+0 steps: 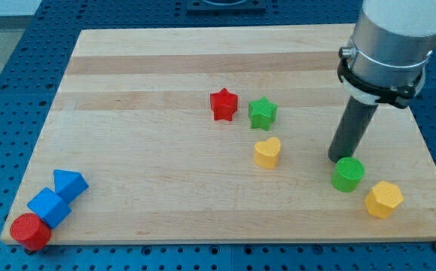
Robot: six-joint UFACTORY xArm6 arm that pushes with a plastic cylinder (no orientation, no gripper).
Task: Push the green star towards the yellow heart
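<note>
Eight small blocks lie on the wooden worktop (165, 188), and we count them by colour: two red, two green, two yellow and two blue. Near the middle of the board we see a red star (223, 104) with a green star (262, 112) just beside it on the view's right, the two close but seemingly not touching. One yellow heart (267, 152) sits just below the green star, toward the view's bottom, with a narrow strip of bare wood between them. At the view's right we find a green cylinder (348, 174) and, lower and further right near the board's edge, a yellow hexagon (383, 199); these two are near each other but apart. At the view's bottom left corner three blocks cluster in a slanting row: a blue triangular block (69, 184) uppermost, a blue cube (49, 206) below it and touching it, and a red cylinder (30, 231) lowest, pressed against the cube at the very corner. We carry no pincer, only one dark rod under a grey collar, so nothing is spread, pressed together or pinching. Our tip (338, 159) rests on the wood just above the green cylinder, at or very near its upper left edge; we cannot tell whether it touches. It stands well to the view's right of both the green star and the yellow heart.
</note>
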